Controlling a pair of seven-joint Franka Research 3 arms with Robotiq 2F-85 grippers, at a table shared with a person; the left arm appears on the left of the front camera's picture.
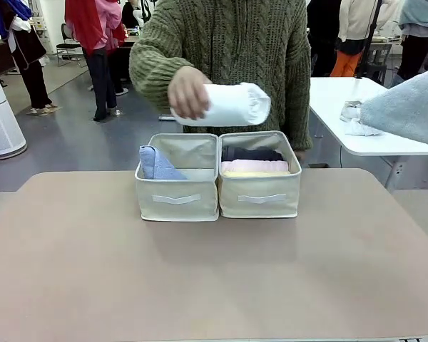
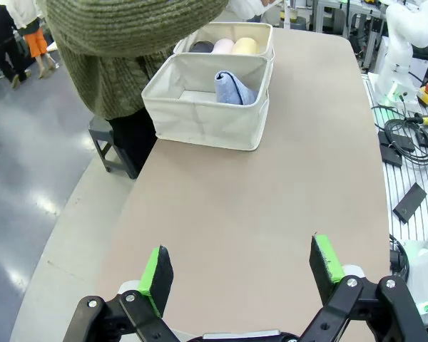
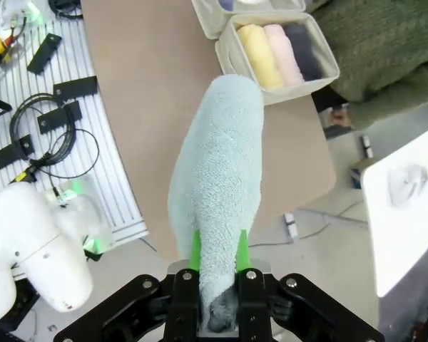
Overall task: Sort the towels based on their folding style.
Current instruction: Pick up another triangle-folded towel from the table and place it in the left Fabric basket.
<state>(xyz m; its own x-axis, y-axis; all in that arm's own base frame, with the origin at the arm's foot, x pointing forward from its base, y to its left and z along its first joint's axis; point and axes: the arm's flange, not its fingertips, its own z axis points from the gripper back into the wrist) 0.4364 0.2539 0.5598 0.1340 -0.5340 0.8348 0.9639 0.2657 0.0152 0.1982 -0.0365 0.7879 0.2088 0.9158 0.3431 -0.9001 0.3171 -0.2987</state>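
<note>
While right jaws clench the grey-teal towel (image 3: 217,164) (narrow end between them) | left jaws released above table (image 2: 257,214)

Bright, even indoor light; wide-angle wrist-view distortion.

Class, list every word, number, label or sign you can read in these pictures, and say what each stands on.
None is legible.
The strips on the left bin and right bin are blank.
The white towel, and the grey-teal towel in the right gripper, carry no print.
</note>
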